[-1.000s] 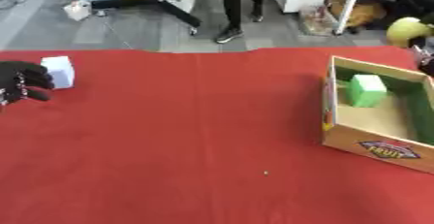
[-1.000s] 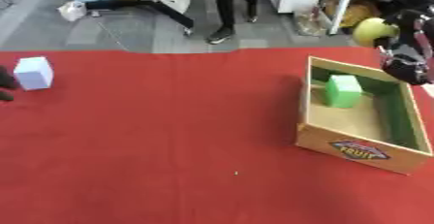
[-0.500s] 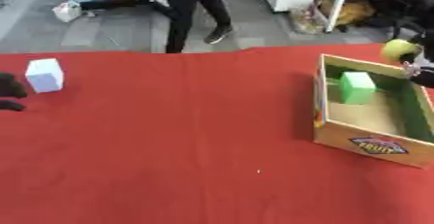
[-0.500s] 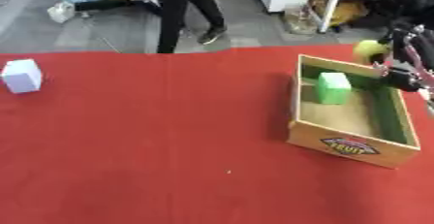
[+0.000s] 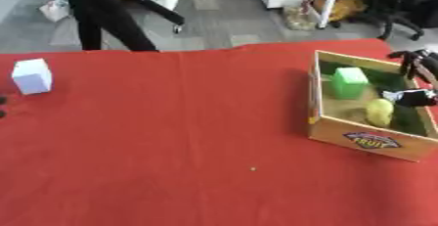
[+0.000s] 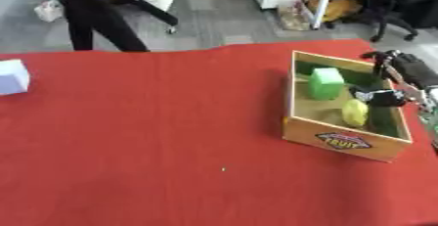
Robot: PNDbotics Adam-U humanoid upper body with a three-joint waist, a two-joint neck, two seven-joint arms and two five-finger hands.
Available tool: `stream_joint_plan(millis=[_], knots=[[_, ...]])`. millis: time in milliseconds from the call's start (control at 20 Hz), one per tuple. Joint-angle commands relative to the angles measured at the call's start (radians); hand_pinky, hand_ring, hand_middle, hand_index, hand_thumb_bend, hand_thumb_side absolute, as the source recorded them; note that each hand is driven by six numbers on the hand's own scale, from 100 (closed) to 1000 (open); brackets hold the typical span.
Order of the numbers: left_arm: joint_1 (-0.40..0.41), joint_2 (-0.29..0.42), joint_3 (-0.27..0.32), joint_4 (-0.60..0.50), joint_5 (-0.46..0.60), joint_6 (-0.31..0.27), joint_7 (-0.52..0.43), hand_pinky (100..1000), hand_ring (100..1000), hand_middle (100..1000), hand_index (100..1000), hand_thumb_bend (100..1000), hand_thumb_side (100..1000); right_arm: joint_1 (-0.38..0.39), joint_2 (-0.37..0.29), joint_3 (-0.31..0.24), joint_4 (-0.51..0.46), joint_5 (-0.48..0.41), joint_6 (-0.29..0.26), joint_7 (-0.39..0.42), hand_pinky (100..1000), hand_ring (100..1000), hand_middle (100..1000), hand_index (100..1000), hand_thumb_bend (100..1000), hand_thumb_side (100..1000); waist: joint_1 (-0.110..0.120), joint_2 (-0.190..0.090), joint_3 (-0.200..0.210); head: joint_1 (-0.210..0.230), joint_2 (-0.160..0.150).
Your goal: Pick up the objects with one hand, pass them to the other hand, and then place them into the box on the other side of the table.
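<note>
A cardboard fruit box point(image 6: 342, 143) stands on the red table at the right. Inside it a green block point(image 6: 326, 83) stands at the far end, and a yellow rounded object point(image 6: 354, 112) lies on the box floor nearer the front. My right hand point(image 6: 404, 71) hovers over the box's right wall, open with its fingers spread, and its thumb tip point(image 6: 376, 96) sits just above the yellow object. A white cube point(image 5: 32, 76) rests on the cloth at the far left. Only a dark sliver of my left hand point(image 5: 2, 101) shows at the left edge, below the cube.
The red cloth point(image 5: 188, 137) covers the table from the cube to the box. Beyond the far edge is grey floor, where a person's legs point(image 5: 102, 19) pass, with chairs and clutter behind.
My right hand has come down from beyond the box's far corner to over its inside, and the yellow object now lies in the box. My left hand has slid almost out of view.
</note>
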Motion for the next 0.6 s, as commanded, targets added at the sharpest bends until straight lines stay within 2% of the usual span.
stream_joint_plan(millis=[50, 400, 600], knots=[[-0.007, 0.013, 0.015, -0.020, -0.003, 0.003, 0.001, 712, 731, 664, 763, 503, 752, -0.007, -0.040, -0.020, -0.020, 0.007, 0.000, 0.022, 689, 479, 464, 900, 484, 449, -0.014, -0.027, -0.002, -0.001, 0.005], [-0.006, 0.014, 0.017, -0.012, -0.012, 0.003, 0.001, 712, 731, 664, 763, 500, 752, 0.030, -0.060, -0.038, -0.118, -0.034, 0.003, 0.030, 697, 475, 464, 926, 509, 475, -0.014, -0.027, -0.005, 0.003, 0.009], [-0.012, 0.024, 0.023, -0.002, -0.026, 0.000, 0.010, 712, 731, 664, 763, 497, 750, 0.079, -0.061, -0.068, -0.251, -0.122, 0.019, -0.009, 694, 454, 445, 888, 490, 395, -0.014, -0.022, -0.007, 0.023, 0.006]])
